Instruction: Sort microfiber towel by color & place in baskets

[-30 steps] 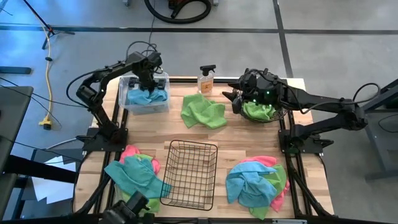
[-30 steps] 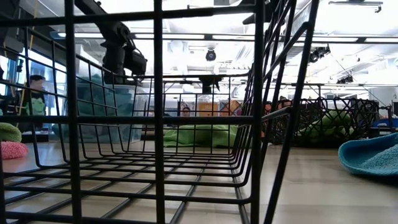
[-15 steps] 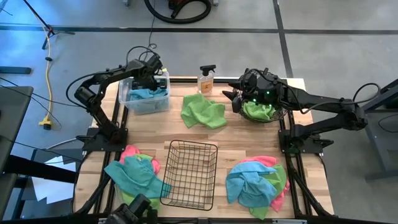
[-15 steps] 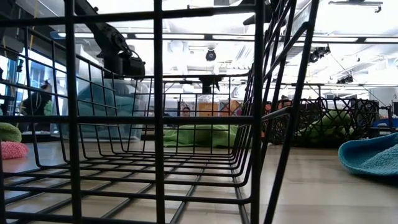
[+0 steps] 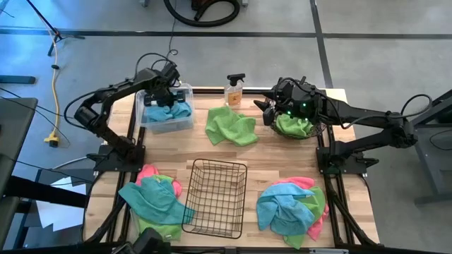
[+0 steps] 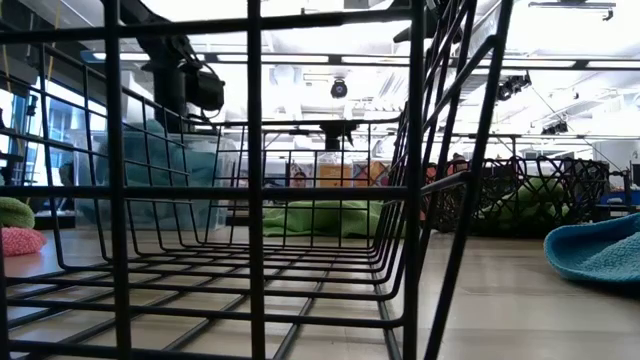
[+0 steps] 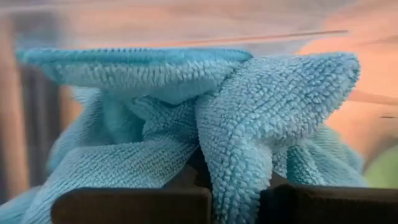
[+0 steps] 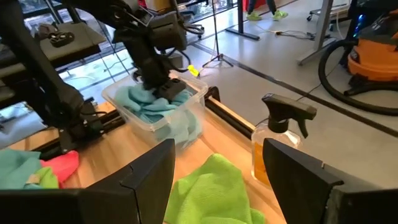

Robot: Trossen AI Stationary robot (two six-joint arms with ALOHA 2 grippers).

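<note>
I had the left gripper down over the clear plastic bin at about eleven o'clock on the table, since teal goes there. From the left wrist view, a fold of the teal towel ran down between the two dark fingers, so I judged it pinched on the cloth, not yet let go; more teal cloth sat bunched in the bin beneath it.

The right gripper hovered at the round wire basket at one o'clock, which held a lime green towel. Its fingers stood spread with nothing between them, which suggested that drop was done.

A loose green towel lay at twelve o'clock, just beside the orange spray bottle, within easy reach of the right arm for the next pick, I reckoned.

The black wire-grid basket sat at six o'clock with no cloth in it, presumably reserved for pink. Mixed piles waited either side: one at seven o'clock and one at five o'clock, each showing teal, pink and green tangled together.
</note>
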